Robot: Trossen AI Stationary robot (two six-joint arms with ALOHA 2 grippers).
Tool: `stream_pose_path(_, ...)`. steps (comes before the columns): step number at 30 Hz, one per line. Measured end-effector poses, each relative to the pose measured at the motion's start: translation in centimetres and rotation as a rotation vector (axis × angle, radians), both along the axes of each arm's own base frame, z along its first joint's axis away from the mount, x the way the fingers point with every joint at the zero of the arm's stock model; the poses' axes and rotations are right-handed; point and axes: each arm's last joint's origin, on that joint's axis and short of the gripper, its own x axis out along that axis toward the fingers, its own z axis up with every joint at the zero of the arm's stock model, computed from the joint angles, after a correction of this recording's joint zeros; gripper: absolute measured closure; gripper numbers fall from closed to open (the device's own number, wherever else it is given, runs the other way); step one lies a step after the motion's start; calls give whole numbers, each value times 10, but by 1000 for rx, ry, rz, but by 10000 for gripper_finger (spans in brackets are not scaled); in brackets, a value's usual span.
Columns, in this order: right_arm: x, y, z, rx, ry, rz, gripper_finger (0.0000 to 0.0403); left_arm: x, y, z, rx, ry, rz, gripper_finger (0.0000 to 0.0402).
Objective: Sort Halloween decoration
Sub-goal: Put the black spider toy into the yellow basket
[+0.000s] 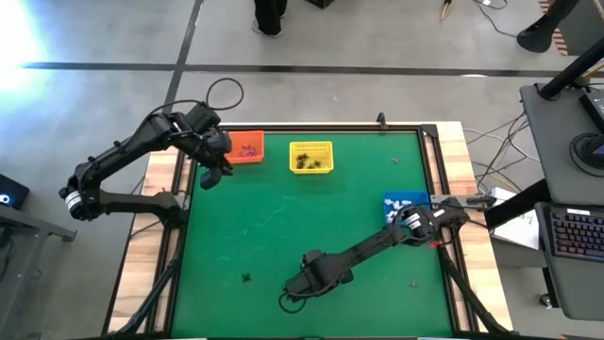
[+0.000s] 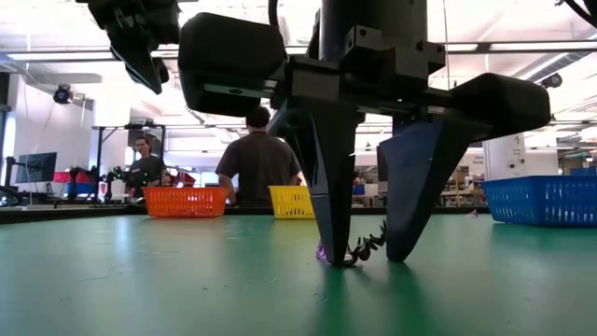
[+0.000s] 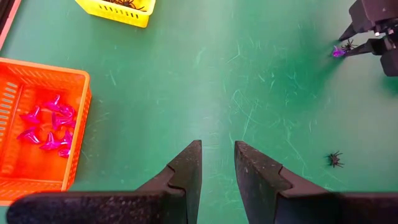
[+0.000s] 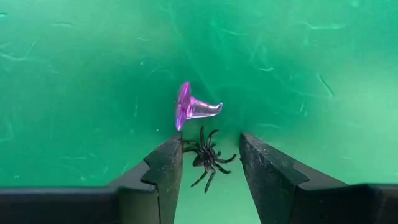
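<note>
Bright, even overhead light from ceiling strips far back in the room. Hard white glare burns out the floor at one corner beyond the green felt-topped counter (image 1: 302,227). Soft, short shadows lie under the right arm's dark two-fingered claw (image 2: 364,252) at counter level. Its near bulk looms dark and backlit. Background people and racks read slightly soft.

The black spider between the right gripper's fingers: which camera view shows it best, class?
The right wrist view: the black spider lies on the mat between the open right gripper. The low view shows only its side; the left wrist view shows a far speck; the high view hides it.
</note>
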Motion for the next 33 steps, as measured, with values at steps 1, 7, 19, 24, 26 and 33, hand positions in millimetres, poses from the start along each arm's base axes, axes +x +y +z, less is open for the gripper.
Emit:
stream_pose_path(1, 0, 0, 0, 0, 2, -4, 248, 0, 0, 0, 0, 0, 0, 325)
stream_pose_path(7, -1, 0, 0, 1, 6, 2, 287, 0, 0, 0, 0, 0, 0, 325)
stream_pose_path(19, 1, 3, 5, 20, -6, 10, 392, 0, 0, 0, -3, 1, 2, 325)
stream_pose_path(24, 8, 6, 20, 40, -60, 20, 393, 0, 0, 0, -4, 3, 3, 325)
stream_pose_path(26, 10, 7, 28, 44, -88, 23, 393, 0, 0, 0, -4, 2, 3, 325)
stream_pose_path(33, 22, 0, 56, -48, -226, 21, 393, -1, -1, 0, -13, 2, 18, 325)
